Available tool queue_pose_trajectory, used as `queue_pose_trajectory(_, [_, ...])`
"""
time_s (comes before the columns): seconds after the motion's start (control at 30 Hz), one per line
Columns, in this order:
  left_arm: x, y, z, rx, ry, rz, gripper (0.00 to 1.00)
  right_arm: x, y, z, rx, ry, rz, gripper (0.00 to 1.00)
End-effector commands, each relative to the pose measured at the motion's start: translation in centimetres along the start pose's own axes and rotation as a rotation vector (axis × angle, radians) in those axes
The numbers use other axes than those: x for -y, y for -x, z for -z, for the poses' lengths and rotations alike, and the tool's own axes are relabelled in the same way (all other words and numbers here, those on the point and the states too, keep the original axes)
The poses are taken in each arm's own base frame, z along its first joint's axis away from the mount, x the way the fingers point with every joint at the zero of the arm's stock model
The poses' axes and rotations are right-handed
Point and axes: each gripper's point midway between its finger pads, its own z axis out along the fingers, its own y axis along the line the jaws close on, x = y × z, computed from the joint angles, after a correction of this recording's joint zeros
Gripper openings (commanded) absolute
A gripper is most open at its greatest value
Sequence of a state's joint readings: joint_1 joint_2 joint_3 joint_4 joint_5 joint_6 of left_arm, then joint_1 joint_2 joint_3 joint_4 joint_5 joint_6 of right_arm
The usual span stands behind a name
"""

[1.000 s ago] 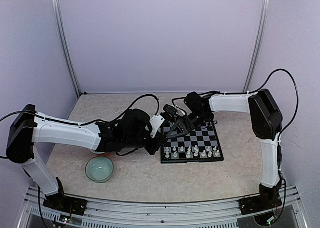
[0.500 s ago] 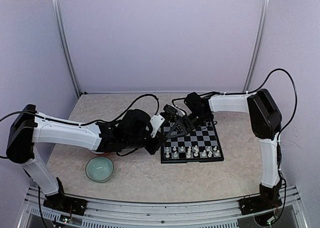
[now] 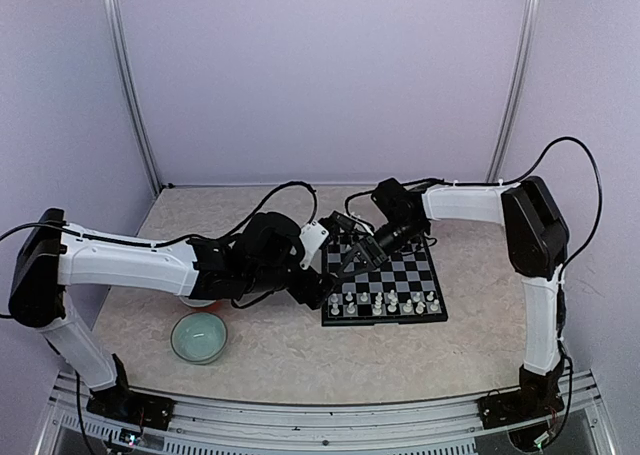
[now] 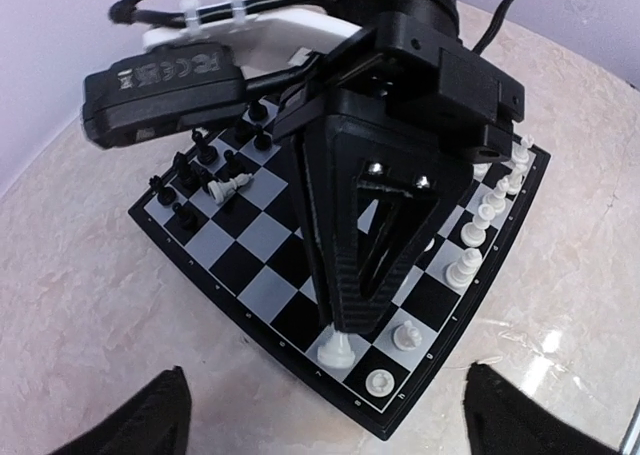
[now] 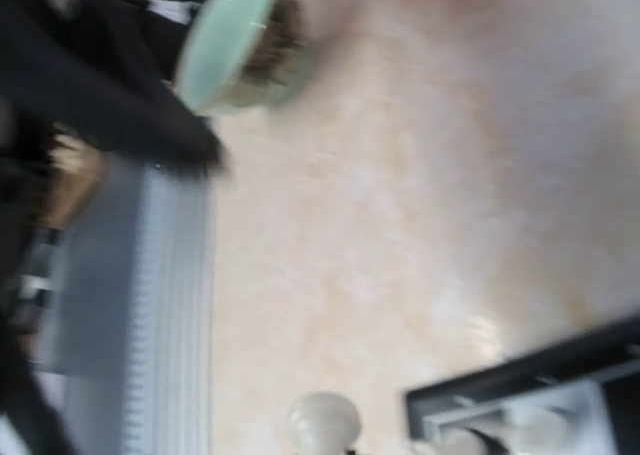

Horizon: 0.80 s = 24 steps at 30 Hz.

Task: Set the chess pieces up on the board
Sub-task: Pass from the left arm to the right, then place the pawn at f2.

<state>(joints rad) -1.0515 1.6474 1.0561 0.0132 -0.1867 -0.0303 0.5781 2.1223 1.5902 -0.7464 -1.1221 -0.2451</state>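
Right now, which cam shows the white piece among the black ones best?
Left wrist: the white piece is sharp and unblocked, apparently lying on its side beside the black pieces. Top view: too small to pick out on the board. Right wrist: blurred, and it doesn't show there.

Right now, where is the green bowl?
In the top view, the green bowl stands left of the chessboard, closer to the near edge.
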Motion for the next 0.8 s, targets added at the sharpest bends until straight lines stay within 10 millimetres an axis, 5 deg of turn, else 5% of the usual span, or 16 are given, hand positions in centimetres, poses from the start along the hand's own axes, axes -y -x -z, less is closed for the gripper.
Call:
queue_pose_trajectory(0.0, [-1.3, 5.2, 4.2, 0.099, 0.054, -0.01, 0.99, 0.8, 1.2, 3.1, -0.03, -0.269, 0.16, 0.02])
queue_pose_trajectory(0.27, [-7.3, 13.7, 9.9, 0.276, 0.383, 0.01, 0.99, 3.4, 0.2, 7.5, -0.154, -0.676, 0.313, 0.02])
queue_pose_trajectory(0.4, [-8.0, 16.6, 9.8, 0.294, 0.443, -0.039, 0.99, 4.7, -1.0, 8.3, -0.239, -0.807, 0.344, 0.03])
queue_pose_trajectory(0.63, [-9.3, 14.4, 6.5, 0.263, 0.575, -0.109, 0.98, 6.1, -3.4, 8.1, -0.359, -0.914, 0.342, 0.03])
queue_pose_trajectory(0.77, [-9.6, 12.7, 6.6, 0.281, 0.537, -0.075, 0.98, 6.1, -4.5, 9.3, -0.392, -0.981, 0.344, 0.02])
